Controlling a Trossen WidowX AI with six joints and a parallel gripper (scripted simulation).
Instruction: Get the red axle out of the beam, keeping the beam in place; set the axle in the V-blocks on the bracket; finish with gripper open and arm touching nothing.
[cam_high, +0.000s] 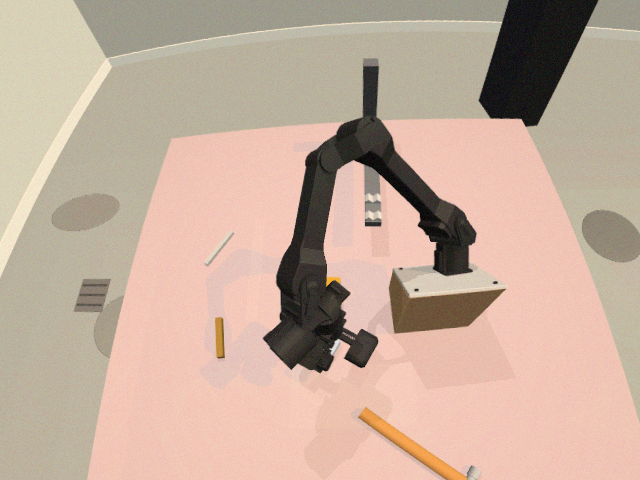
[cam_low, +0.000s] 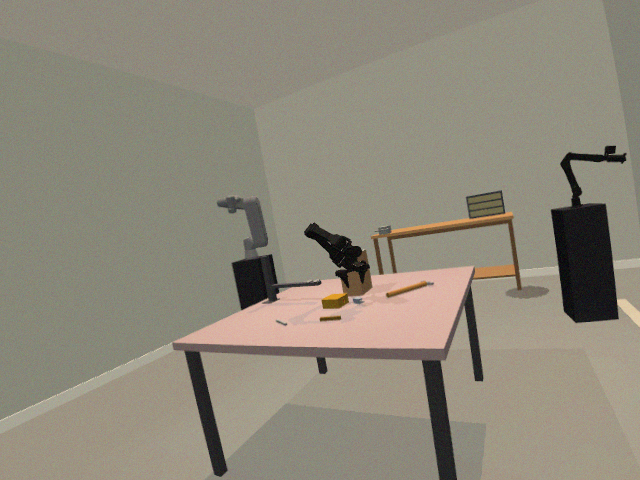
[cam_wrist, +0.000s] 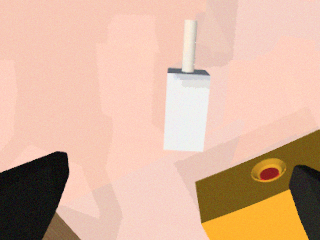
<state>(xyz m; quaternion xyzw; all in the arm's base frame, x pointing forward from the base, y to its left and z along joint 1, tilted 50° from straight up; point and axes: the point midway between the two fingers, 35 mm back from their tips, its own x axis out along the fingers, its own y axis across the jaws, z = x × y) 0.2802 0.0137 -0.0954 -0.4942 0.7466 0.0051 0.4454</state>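
Gripper (cam_high: 348, 322) (cam_low: 357, 284) (cam_wrist: 182, 171) spread wide, nothing held, and we're above the pink table (cam_high: 258, 439) (cam_low: 310, 341)! Below us sits the orange beam (cam_high: 332, 279) (cam_low: 333, 301) (cam_wrist: 257, 215), red axle (cam_wrist: 269, 174) showing inside its hole; a white-handled tool (cam_high: 335, 347) (cam_low: 357, 300) (cam_wrist: 186, 111) lies nearby, V-blocks (cam_high: 373, 206) farther out on their bracket (cam_high: 370, 90) (cam_low: 269, 281).

On the arm (cam_high: 316, 211) (cam_low: 334, 249), one short strip of pale lettering runs along the gripper (cam_high: 336, 356) (cam_low: 353, 284) (cam_wrist: 182, 171), too small to read. No other text, label, brand, number or sign can be read, near or far, left or right.
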